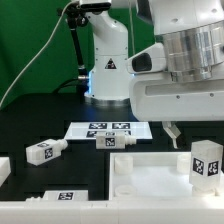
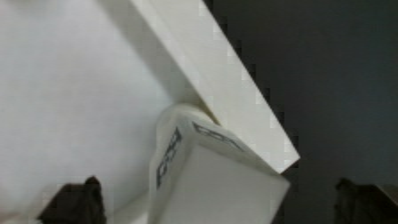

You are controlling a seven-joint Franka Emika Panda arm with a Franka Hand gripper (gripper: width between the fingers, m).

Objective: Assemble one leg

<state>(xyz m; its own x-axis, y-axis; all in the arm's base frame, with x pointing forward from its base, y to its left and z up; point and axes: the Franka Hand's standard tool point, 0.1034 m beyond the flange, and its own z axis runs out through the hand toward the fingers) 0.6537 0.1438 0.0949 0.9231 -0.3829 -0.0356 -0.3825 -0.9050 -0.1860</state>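
One leg (image 1: 205, 160), a chunky white post with a marker tag, stands upright at the corner of the white tabletop (image 1: 150, 178) at the exterior view's right. My gripper (image 1: 188, 130) hangs just above it. In the wrist view the leg (image 2: 222, 165) lies between my two dark fingertips (image 2: 71, 205), which stand wide apart and do not touch it, so the gripper (image 2: 217, 207) is open. The tabletop's raised rim (image 2: 205, 60) runs diagonally past the leg. Two more legs (image 1: 45, 151) (image 1: 108, 141) lie on the black table.
The marker board (image 1: 105, 128) lies flat behind the tabletop. Another tagged white part (image 1: 60, 197) lies at the front on the exterior view's left. The robot's base (image 1: 105, 70) stands at the back before a green backdrop.
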